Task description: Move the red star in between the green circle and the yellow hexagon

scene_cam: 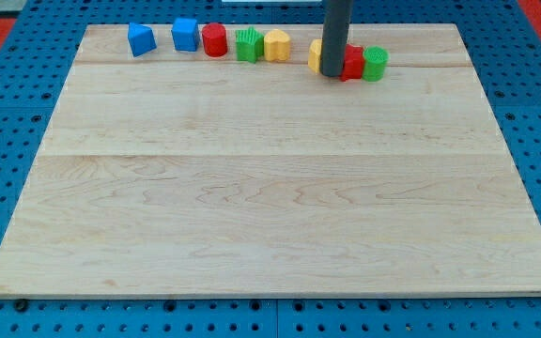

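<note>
The red star [353, 63] sits near the view's top, right of centre, touching the green circle [375, 64] on its right. The yellow hexagon [316, 56] lies on its left, mostly hidden behind my rod. My tip [333, 77] rests on the board just in front of the gap between the yellow hexagon and the red star, touching or nearly touching both. The three blocks form a tight row.
Along the view's top edge, left of the rod, stand a blue block [141, 39], a blue cube [185, 35], a red cylinder [214, 40], a green star-like block [247, 45] and a yellow block [277, 44]. The wooden board [270, 188] lies on blue pegboard.
</note>
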`<state>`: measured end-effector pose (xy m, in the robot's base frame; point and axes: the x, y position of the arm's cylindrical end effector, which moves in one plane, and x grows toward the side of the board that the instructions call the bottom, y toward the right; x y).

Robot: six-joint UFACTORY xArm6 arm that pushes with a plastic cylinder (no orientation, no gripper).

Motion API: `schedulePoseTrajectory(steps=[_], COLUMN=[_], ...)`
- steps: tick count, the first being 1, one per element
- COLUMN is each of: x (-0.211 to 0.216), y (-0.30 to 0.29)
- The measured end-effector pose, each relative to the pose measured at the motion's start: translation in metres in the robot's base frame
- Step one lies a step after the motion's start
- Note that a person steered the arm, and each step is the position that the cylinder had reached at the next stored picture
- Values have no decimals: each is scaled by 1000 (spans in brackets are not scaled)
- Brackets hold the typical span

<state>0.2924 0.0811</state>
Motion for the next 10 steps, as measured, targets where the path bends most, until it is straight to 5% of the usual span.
schedulePoseTrajectory(steps=[3, 4, 7, 10], x=[-8, 21, 1, 9], y=[2, 26, 96, 91])
